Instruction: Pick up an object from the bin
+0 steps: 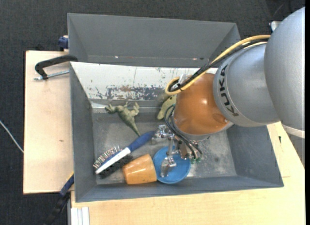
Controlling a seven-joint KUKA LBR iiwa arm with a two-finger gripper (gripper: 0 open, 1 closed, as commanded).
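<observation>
Blue and round, a flat disc lies at the lower middle of the frame on the floor of the grey bin. The hand is down over it, pointing straight down, likely so it can nip the disc from above. Whether the hand is apart or together I cannot tell. An orange cup on its side touches the disc's left edge, crowding that side. A blue-handled brush lies just left, and a green toy dinosaur sits well apart, higher up.
</observation>
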